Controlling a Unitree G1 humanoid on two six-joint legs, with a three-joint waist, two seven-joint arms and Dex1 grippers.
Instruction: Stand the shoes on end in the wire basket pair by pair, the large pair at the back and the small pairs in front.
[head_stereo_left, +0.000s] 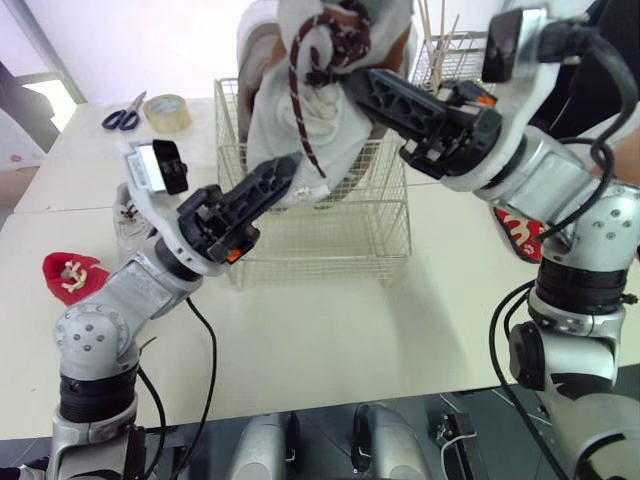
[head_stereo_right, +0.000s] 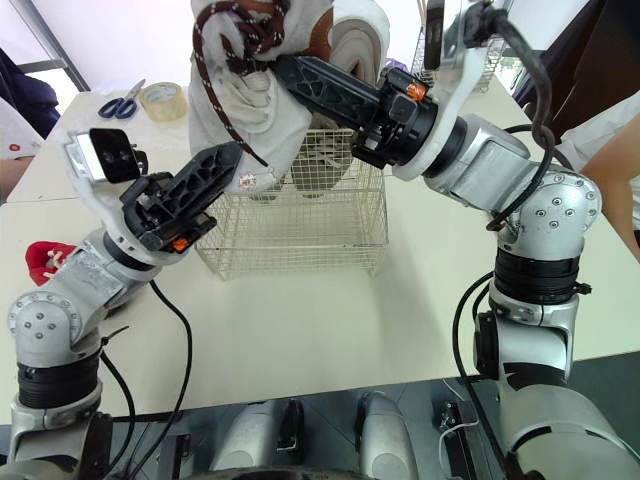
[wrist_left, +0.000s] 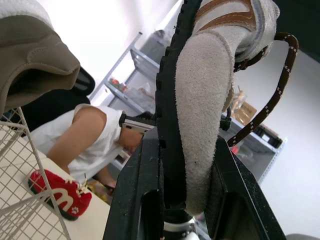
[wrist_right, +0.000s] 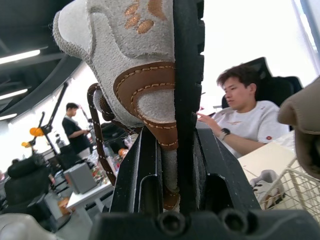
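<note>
A grey suede shoe (head_stereo_left: 300, 110) with a black sole and a dark red lace hangs above the wire basket (head_stereo_left: 330, 245). Both grippers are shut on it. My right gripper (head_stereo_left: 352, 85) clamps its upper part from the right, and my left gripper (head_stereo_left: 288, 168) pinches its lower edge from the left. The wrist views show the sole and suede squeezed between the left fingers (wrist_left: 135, 190) and the right fingers (wrist_right: 135, 175). Two large shoes stand on end at the back of the basket, partly hidden behind the held one.
A small red shoe (head_stereo_left: 70, 275) and a small white shoe (head_stereo_left: 125, 215) lie on the table at the left. Another red shoe (head_stereo_left: 520, 235) lies at the right. Scissors (head_stereo_left: 122, 115) and a tape roll (head_stereo_left: 167, 112) sit at the back left. A person (wrist_right: 245, 117) sits beyond the table.
</note>
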